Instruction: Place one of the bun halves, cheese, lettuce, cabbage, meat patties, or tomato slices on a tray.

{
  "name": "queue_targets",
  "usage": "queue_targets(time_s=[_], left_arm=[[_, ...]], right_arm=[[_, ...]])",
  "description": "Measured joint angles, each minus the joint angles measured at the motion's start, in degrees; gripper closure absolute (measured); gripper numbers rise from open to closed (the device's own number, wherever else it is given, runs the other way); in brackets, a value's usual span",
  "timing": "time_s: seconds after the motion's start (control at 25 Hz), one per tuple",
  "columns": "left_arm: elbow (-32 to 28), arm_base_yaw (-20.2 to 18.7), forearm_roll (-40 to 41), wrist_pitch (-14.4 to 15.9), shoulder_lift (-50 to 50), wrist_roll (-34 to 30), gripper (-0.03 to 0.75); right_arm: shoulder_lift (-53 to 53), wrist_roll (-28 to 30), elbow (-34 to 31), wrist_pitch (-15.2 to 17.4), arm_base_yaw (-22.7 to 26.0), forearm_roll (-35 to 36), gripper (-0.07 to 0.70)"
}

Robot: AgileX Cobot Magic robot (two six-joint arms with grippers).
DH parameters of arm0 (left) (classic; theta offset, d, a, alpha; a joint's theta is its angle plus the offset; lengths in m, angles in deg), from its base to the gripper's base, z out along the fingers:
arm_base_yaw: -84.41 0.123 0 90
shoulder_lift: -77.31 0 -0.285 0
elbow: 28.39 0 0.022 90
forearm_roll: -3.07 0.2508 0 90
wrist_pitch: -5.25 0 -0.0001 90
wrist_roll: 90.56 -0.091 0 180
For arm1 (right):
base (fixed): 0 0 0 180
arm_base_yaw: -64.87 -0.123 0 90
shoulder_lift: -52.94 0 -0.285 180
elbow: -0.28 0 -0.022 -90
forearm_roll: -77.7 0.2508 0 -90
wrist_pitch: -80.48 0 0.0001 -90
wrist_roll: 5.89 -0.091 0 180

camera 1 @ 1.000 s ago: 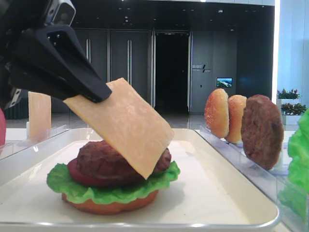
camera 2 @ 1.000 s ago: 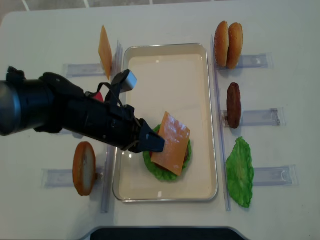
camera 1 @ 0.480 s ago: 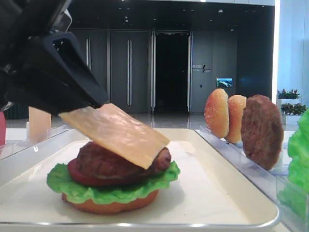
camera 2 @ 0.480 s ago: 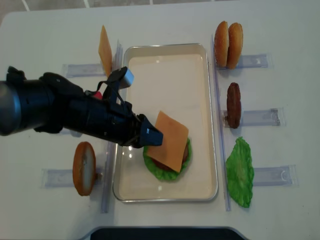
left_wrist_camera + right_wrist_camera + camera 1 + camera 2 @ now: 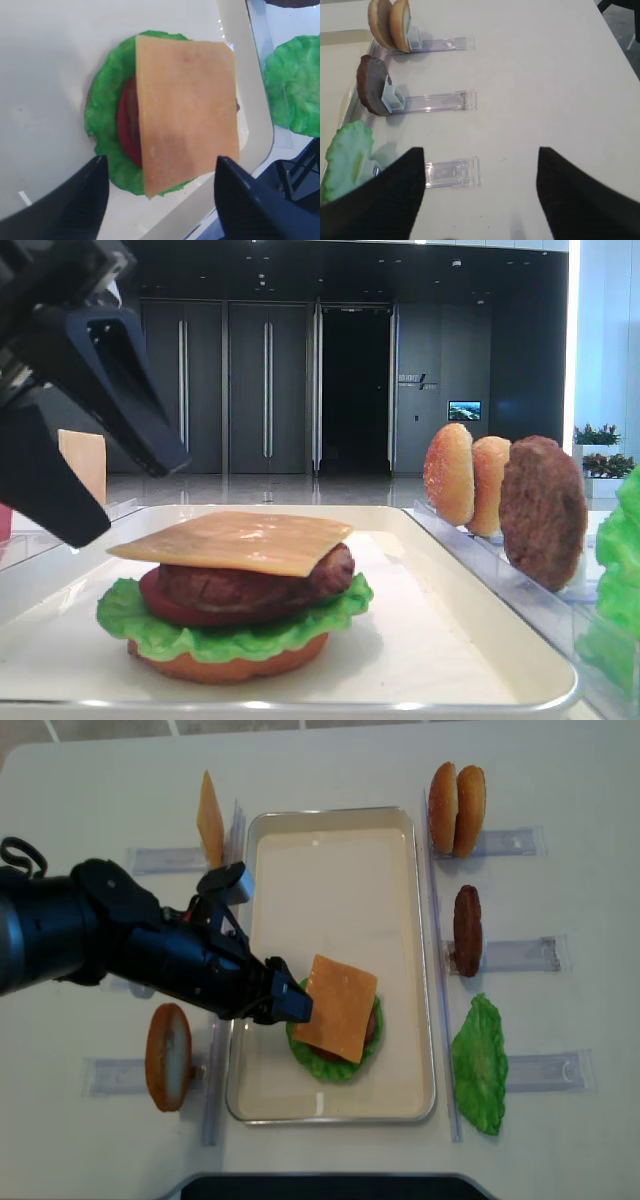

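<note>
The cheese (image 5: 235,540) lies flat on top of a stack in the tray (image 5: 340,815): a meat patty (image 5: 250,585), a tomato slice (image 5: 160,605), lettuce (image 5: 150,625) and a bun half (image 5: 230,668). My left gripper (image 5: 285,1005) is open just left of the stack, and its fingers stand clear of the cheese (image 5: 187,115). In the left wrist view the left gripper (image 5: 159,165) straddles the slice's near edge without touching it. My right gripper (image 5: 481,150) is open over bare table and holds nothing.
Clear racks flank the tray. On the right stand two bun halves (image 5: 456,808), a meat patty (image 5: 467,930) and a lettuce leaf (image 5: 480,1063). On the left are a cheese slice (image 5: 209,818) and a bun half (image 5: 167,1056).
The left gripper held the cheese tilted over the patty, then opened. The slice now lies flat on the stack, and the gripper has drawn back a little to the left.
</note>
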Motion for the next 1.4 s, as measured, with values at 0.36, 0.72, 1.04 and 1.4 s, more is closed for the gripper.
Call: queue_targets(time_s=[0.36,0.72,1.04,1.4], left_arm=[[7.3,2.8,19.1,3.9,7.0,18.2,0.213],[14.5,13.1,45.8,17.2,12.9,34.7,0.213],[14.7,23.9,57.3,25.7,17.8,36.9,0.213],[14.4,24.7,60.0,30.3,20.5,37.7,0.213]], right_arm=[[0.0,0.0,0.0,0.0,0.0,0.0,0.15],[0.0,0.0,0.0,0.0,0.0,0.0,0.15],[0.0,0.0,0.0,0.0,0.0,0.0,0.15],[0.0,0.0,0.0,0.0,0.0,0.0,0.15]])
